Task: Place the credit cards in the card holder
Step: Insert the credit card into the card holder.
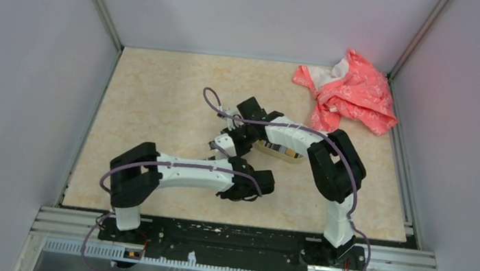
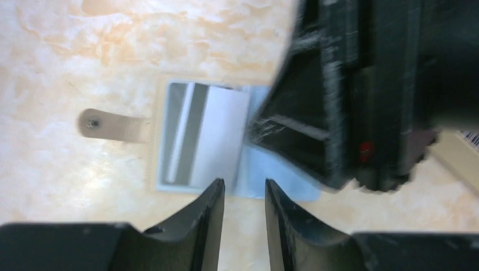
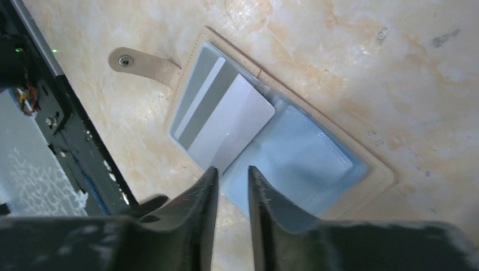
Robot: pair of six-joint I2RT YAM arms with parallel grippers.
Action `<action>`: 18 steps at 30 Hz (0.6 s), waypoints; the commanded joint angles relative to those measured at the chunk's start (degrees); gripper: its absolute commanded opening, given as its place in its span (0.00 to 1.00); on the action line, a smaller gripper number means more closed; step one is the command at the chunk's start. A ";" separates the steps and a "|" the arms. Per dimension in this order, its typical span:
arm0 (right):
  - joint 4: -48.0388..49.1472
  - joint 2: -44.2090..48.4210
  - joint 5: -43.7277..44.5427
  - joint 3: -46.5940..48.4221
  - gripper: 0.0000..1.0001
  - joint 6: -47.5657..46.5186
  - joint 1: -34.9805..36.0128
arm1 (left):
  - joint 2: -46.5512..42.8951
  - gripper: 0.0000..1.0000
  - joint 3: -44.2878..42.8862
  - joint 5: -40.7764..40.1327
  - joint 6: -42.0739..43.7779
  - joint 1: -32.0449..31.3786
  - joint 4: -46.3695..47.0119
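The card holder [image 3: 299, 161] lies open on the table [image 3: 395, 68], a grey card [image 3: 229, 127] on one half. The left fingers [image 2: 206, 217] and right fingers [image 3: 197, 209] hang over it, slightly apart, holding nothing

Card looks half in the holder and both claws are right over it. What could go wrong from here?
1. The grey card sits skewed in the card holder, one corner sticking out; a push may jam it or pop it out.
2. The holder lies unheld on the table; a nudge may slide it instead of seating the card.
3. The right claw and left claw crowd together over it; they may collide.
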State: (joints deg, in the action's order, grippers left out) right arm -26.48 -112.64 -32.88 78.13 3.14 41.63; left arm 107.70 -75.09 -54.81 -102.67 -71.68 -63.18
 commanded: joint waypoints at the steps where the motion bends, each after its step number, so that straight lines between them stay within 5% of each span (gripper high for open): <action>1: 1.20 3.86 2.41 -0.48 0.20 -1.03 -0.93 | -7.70 0.39 9.55 -8.28 1.87 -0.39 3.77; 5: 1.41 2.85 2.95 -0.69 0.05 -1.03 -1.02 | -20.38 0.33 23.82 -0.97 26.37 -0.38 27.75; 9: 0.98 1.60 3.18 -0.24 0.00 -1.18 -0.85 | -33.66 0.00 36.74 8.21 44.38 0.68 47.08; 18: 0.86 -1.02 7.46 1.00 0.00 -1.23 1.64 | -39.39 0.00 42.42 19.27 48.39 13.85 39.05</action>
State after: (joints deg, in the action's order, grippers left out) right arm -26.24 -112.62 -28.12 77.32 2.52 41.69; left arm 68.07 -34.28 -40.88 -58.92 -61.45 -22.94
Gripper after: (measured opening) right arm 0.004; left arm 0.005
